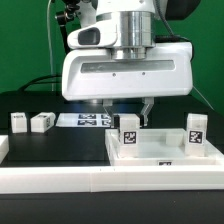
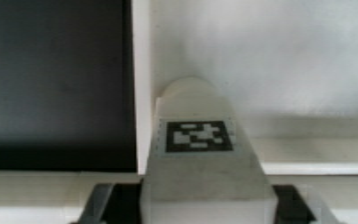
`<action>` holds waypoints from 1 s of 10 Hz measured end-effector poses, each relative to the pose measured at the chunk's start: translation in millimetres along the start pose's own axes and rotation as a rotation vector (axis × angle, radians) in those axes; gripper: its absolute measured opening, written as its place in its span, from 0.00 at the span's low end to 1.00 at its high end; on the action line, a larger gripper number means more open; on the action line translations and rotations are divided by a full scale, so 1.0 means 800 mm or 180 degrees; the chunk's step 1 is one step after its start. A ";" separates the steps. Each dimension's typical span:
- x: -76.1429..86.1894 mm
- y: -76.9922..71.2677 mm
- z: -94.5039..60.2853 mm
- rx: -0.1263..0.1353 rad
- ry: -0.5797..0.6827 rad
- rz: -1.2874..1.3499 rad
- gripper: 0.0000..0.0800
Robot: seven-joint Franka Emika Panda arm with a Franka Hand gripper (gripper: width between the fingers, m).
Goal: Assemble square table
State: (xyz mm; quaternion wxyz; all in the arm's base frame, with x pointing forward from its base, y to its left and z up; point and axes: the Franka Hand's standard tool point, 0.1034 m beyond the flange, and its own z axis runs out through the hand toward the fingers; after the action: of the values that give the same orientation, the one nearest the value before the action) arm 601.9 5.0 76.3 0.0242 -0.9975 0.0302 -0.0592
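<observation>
The white square table top [image 1: 165, 158] lies at the exterior view's right. Two white tagged legs stand on it, one near its left corner [image 1: 129, 131] and one at the right [image 1: 195, 128]. My gripper [image 1: 129, 108] hangs over the left one. In the wrist view that leg [image 2: 197, 135] runs out from between my dark fingers [image 2: 119, 203], which press on both its sides, so the gripper [image 2: 197, 205] is shut on it. Its rounded end lies by the table top's rim [image 2: 144, 60]. Two loose legs [image 1: 18, 122] [image 1: 42, 121] lie on the black table at the left.
The marker board [image 1: 88, 120] lies flat behind the gripper. A long white rail [image 1: 60, 180] borders the front of the workspace. Black tabletop [image 2: 51, 80] shows beside the table top's rim.
</observation>
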 end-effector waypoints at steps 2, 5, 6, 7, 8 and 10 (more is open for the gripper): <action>0.000 0.000 0.000 -0.0002 0.0007 0.0563 0.36; -0.002 0.009 0.000 -0.0076 -0.0015 0.1180 0.37; -0.002 0.011 -0.001 -0.0100 -0.0014 0.1277 0.37; -0.002 0.015 -0.002 -0.0122 -0.0003 0.1451 0.37; -0.002 0.021 -0.002 -0.0143 0.0005 0.1562 0.37; -0.002 0.021 -0.002 -0.0141 0.0004 0.1520 0.47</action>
State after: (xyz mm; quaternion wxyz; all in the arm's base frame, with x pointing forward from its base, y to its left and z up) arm 599.0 -11.9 77.0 0.0156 -0.9623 0.2666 -0.0517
